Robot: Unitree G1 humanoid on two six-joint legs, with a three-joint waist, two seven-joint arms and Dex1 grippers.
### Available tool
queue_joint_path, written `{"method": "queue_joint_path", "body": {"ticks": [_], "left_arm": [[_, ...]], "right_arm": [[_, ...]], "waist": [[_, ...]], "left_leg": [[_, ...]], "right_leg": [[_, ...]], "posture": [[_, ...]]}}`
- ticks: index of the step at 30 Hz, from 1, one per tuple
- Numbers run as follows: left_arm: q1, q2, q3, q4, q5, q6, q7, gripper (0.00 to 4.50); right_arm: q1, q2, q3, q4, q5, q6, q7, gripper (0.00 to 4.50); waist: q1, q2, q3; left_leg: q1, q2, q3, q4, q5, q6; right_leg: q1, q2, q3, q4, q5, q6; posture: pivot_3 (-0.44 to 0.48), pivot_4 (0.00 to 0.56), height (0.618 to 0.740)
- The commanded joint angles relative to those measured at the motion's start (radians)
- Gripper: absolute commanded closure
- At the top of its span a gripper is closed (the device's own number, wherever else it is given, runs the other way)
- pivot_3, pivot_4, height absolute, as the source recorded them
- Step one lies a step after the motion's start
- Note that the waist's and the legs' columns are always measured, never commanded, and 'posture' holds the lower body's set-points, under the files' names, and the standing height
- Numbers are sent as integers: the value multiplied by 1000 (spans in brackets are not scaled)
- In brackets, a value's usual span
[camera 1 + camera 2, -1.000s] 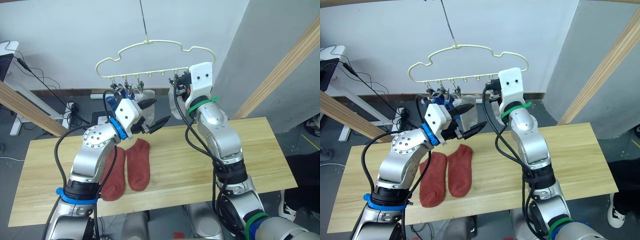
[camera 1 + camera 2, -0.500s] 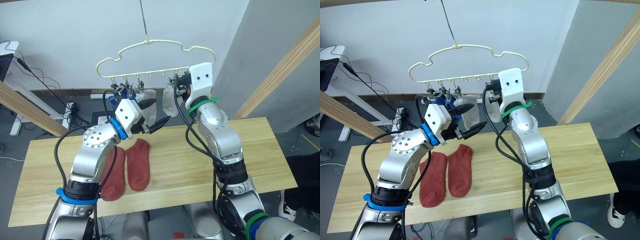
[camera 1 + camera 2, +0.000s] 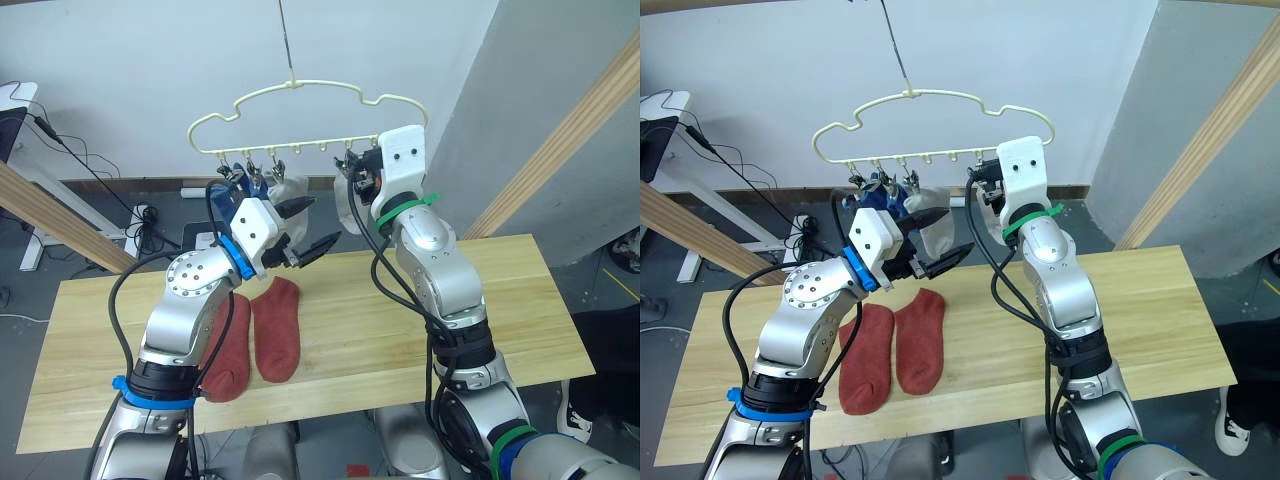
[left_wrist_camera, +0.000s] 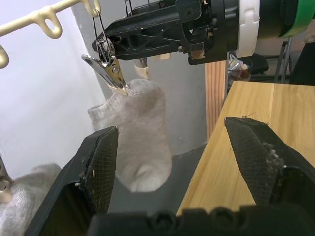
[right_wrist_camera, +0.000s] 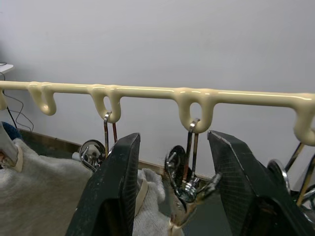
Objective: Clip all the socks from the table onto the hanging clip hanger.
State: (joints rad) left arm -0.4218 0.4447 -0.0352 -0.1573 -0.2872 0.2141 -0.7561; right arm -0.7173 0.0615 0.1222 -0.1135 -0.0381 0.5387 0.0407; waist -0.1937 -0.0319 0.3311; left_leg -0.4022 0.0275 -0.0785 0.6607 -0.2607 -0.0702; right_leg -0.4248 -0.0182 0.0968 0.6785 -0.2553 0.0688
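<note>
The pale-yellow clip hanger (image 3: 300, 100) hangs above the table (image 3: 500, 300). Two blue socks (image 3: 243, 186) and two grey socks (image 3: 288, 190) (image 3: 343, 208) hang from its clips. Two rust-red socks (image 3: 277, 330) (image 3: 228, 352) lie side by side on the table. My right gripper (image 3: 358, 176) is up at the clip row, open, with one metal clip (image 5: 189, 172) between its fingers. A grey sock (image 4: 142, 132) hangs from a clip just under it. My left gripper (image 3: 312, 228) is open and empty, held in the air below the hanger and above the red socks.
Thick wooden poles slant past the table on the right (image 3: 570, 130) and the left (image 3: 60, 225). Behind are a white wall, cables and a power strip on the floor (image 3: 150, 215). The right half of the tabletop is bare wood.
The hanger has swung slightly to the left and the hanging grey sock has swayed. Both arms have stayed almost still.
</note>
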Motion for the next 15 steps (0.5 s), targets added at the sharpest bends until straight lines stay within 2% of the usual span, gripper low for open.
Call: {"method": "queue_joint_path", "body": {"ticks": [1, 15], "left_arm": [[7, 5, -4, -39, 1, -17, -4, 679], [12, 6, -2, -38, 1, -18, -4, 679]], "right_arm": [[3, 11, 12, -35, 2, -7, 1, 2252], [12, 54, 0, -45, 21, 14, -17, 2252]], "waist": [[0, 0, 0], [0, 0, 0]], "left_leg": [[0, 0, 0, 0, 0, 0], [0, 0, 0, 0, 0, 0]], "right_leg": [[0, 0, 0, 0, 0, 0], [0, 0, 0, 0, 0, 0]], "posture": [[-206, 269, 740], [-203, 267, 740]]}}
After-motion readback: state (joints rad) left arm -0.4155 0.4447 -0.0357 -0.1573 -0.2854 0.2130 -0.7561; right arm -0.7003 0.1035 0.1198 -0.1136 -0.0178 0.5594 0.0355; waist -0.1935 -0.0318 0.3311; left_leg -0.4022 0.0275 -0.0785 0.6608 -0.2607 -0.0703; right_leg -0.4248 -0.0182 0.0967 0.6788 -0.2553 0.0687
